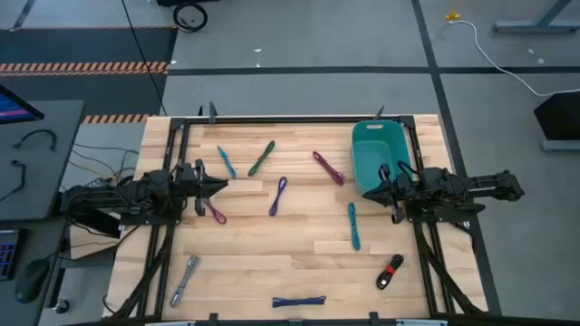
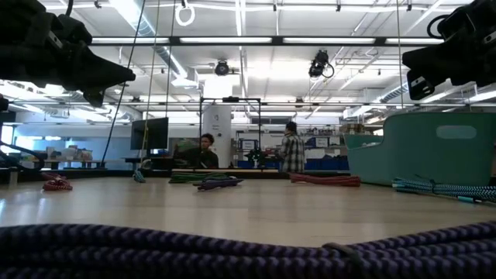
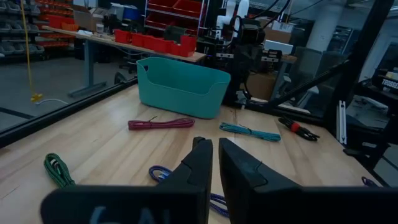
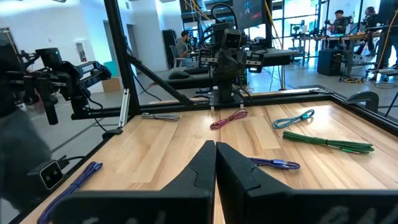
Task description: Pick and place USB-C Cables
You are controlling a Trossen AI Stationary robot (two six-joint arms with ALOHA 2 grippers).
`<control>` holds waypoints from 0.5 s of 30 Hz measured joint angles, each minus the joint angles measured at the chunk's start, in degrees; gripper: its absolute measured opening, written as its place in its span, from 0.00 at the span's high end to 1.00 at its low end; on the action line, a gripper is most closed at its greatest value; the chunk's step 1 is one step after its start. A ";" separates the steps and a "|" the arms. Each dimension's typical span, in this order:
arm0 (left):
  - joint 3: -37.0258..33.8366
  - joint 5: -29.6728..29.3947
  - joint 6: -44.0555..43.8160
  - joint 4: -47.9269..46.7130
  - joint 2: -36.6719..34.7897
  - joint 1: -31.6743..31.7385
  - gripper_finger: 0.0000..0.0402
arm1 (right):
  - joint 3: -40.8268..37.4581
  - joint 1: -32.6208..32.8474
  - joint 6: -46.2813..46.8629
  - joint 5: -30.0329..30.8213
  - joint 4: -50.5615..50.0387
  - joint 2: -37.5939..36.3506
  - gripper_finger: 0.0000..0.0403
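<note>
Several short USB-C cable bundles lie flat and scattered on the wooden table: teal (image 1: 226,161), green (image 1: 261,157), maroon (image 1: 328,167), purple (image 1: 277,196), magenta (image 1: 216,210), a second teal (image 1: 353,226), silver-grey (image 1: 184,279), blue (image 1: 299,302) and black-red (image 1: 391,271). My left gripper (image 1: 221,186) hovers shut at the table's left side, just above the magenta bundle. My right gripper (image 1: 372,192) hovers shut at the right side, beside the teal bin's near end. In the wrist views, both the left (image 3: 213,144) and the right (image 4: 215,147) gripper hold nothing.
A teal plastic bin (image 1: 381,154) stands at the table's far right corner, close to the right arm. Black frame rails (image 1: 299,119) run along the table's edges. Bare wood lies in the table's middle between the cables. People sit and stand in the room far behind (image 2: 291,147).
</note>
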 joint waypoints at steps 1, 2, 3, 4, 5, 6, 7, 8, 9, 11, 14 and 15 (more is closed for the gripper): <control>0.00 0.00 -0.01 -0.02 0.01 -0.01 0.92 | -0.02 -0.02 0.00 0.00 0.00 0.00 0.96; 0.00 0.00 -0.04 -0.01 -0.01 -0.01 0.92 | -0.02 -0.01 0.00 0.00 0.01 0.00 0.96; 0.00 0.00 -0.04 -0.02 0.00 -0.02 0.92 | -0.02 0.00 0.00 0.00 0.00 0.00 0.96; 0.00 0.00 -0.01 -0.02 0.01 -0.01 0.93 | -0.01 -0.01 0.00 0.00 0.01 0.00 0.96; 0.00 0.00 -0.01 0.00 0.01 0.00 0.93 | -0.01 -0.01 0.00 0.00 0.01 0.00 0.96; 0.00 -0.09 0.03 0.13 0.00 0.00 0.93 | -0.01 -0.01 0.00 0.00 0.00 0.00 0.96; 0.00 -1.17 1.12 1.51 0.04 0.00 0.93 | 0.00 -0.02 0.00 0.00 0.02 0.00 0.96; 0.00 -3.56 1.66 4.80 0.21 0.06 0.93 | -0.02 -0.02 0.00 0.00 0.00 0.00 0.96; 0.00 -6.51 0.77 9.39 0.42 0.16 0.93 | 0.00 0.00 0.00 0.00 0.00 0.00 0.96; 0.00 -11.63 -4.19 19.56 0.39 0.15 0.92 | -0.01 -0.01 0.00 0.01 0.01 0.00 0.96; -0.02 -21.94 -7.13 32.38 0.65 0.20 0.91 | -0.02 0.00 0.00 0.00 0.05 0.00 0.96; -0.02 -25.21 -8.04 35.39 0.69 0.22 0.91 | -0.02 0.00 0.00 0.01 0.04 0.00 0.96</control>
